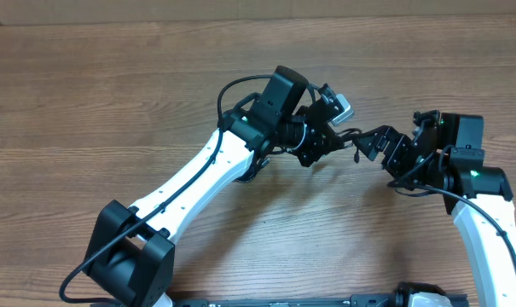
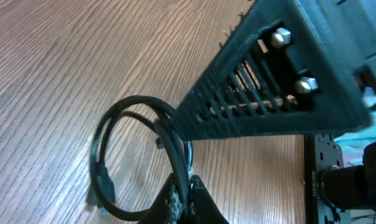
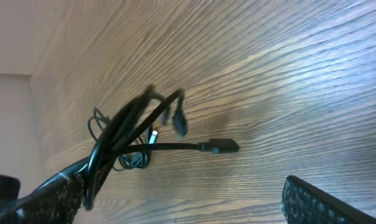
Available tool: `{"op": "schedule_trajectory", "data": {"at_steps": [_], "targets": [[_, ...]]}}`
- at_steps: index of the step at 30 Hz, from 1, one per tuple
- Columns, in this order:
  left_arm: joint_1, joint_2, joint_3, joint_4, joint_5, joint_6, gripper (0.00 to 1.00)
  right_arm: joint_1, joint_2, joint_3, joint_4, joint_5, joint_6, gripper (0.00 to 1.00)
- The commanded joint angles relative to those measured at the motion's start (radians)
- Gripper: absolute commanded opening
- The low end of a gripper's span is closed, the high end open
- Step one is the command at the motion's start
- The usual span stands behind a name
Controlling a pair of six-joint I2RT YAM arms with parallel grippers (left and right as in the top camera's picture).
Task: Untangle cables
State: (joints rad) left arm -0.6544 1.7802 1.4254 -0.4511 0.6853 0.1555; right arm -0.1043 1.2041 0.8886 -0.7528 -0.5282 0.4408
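The cables [image 2: 110,155] are thin black cords. One forms a loop above the wooden table, with a small plug hanging at its left side. My left gripper [image 2: 186,198] is shut on the cord where the loop closes. In the right wrist view the cables [image 3: 122,137] hang as a tangled bunch, with a plug [image 3: 222,147] sticking out to the right. My right gripper [image 3: 181,186] is open wide, and the bunch rests against its left finger [image 3: 32,196]. From overhead, the left gripper [image 1: 313,152] and right gripper [image 1: 385,152] face each other, with a cable [image 1: 350,135] between them.
The wooden table [image 1: 113,94] spreads on all sides. The left arm [image 1: 206,179] crosses from the front left, and the right arm [image 1: 488,213] comes in from the front right. A finger of the right gripper [image 2: 262,93] fills the upper right of the left wrist view.
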Motion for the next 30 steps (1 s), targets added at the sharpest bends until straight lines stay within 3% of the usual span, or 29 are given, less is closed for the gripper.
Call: {"op": "schedule_trajectory", "data": {"at_steps": [1,7,16,24,30], "targets": [[-0.004,-0.015,0.006,0.016,0.136,0.005,0.04,-0.002,-0.008,0.001,-0.003,0.068,0.004,1.00],[0.016,-0.015,0.006,0.023,0.195,0.017,0.04,-0.002,0.029,0.001,-0.004,0.072,0.003,1.00],[0.105,-0.015,0.006,0.035,0.449,0.040,0.04,-0.002,0.095,0.001,-0.011,0.140,0.004,1.00],[0.268,-0.015,0.006,0.099,0.716,0.037,0.04,-0.003,0.098,0.001,-0.100,0.277,0.003,1.00],[0.396,-0.015,0.006,0.208,0.809,-0.077,0.04,-0.003,0.100,0.001,-0.118,0.304,0.003,1.00]]}}
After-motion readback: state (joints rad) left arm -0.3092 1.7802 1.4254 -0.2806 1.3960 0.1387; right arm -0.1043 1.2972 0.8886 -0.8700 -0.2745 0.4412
